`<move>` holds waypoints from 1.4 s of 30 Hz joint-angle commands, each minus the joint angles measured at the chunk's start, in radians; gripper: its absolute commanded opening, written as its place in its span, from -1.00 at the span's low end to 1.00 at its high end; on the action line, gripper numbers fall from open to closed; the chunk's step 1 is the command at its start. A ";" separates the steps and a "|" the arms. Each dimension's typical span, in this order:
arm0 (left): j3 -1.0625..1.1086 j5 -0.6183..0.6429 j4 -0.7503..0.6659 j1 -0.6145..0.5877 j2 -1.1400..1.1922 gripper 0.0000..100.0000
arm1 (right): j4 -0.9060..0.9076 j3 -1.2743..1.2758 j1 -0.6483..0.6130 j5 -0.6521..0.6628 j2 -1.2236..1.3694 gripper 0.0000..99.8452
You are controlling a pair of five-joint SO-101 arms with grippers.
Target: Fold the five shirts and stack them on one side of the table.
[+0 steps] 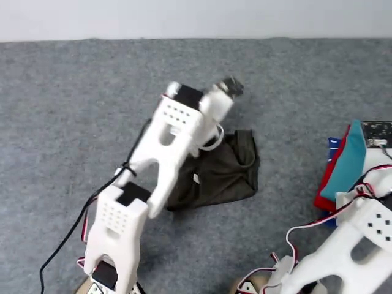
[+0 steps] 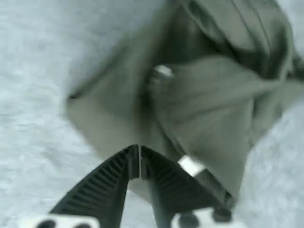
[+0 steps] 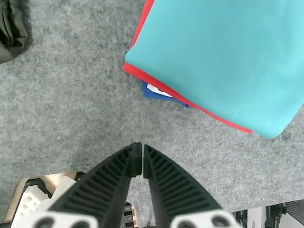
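A dark olive shirt (image 1: 223,168) lies partly folded and rumpled in the middle of the grey table. My left gripper (image 2: 140,161) hangs over the shirt (image 2: 204,109), its fingers shut with nothing visibly held between them. At the right edge of the table sits a stack of folded shirts: teal (image 1: 346,162) on top, red (image 1: 331,184) under it, blue (image 1: 332,147) at the bottom. My right gripper (image 3: 142,159) is shut and empty above bare carpet, near the stack's teal shirt (image 3: 223,57), red shirt (image 3: 142,28) and blue shirt (image 3: 154,92).
The left arm (image 1: 156,165) stretches from the front edge across the shirt's left side. The right arm (image 1: 349,239) sits at the front right beside the stack. Grey carpeted table (image 1: 73,110) extends wide to the left and back.
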 commanded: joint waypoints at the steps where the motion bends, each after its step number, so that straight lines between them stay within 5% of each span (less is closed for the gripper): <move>1: 0.042 -0.029 0.006 0.049 0.038 -0.97 | 0.030 -0.006 0.005 0.009 -0.021 -0.97; 8: 0.019 -0.023 0.020 0.161 0.137 -0.97 | 0.031 -0.006 0.008 0.009 -0.021 -0.97; 16: 0.007 -0.020 0.026 0.388 -0.041 -0.97 | 0.031 -0.006 0.008 0.009 -0.021 -0.97; 23: 0.005 -0.020 0.026 0.460 -0.121 -0.97 | 0.030 -0.006 0.008 0.009 -0.021 -0.97; 42: 0.171 -0.031 -0.014 0.041 -0.226 -0.97 | 0.001 -0.005 -0.027 0.006 -0.012 -0.97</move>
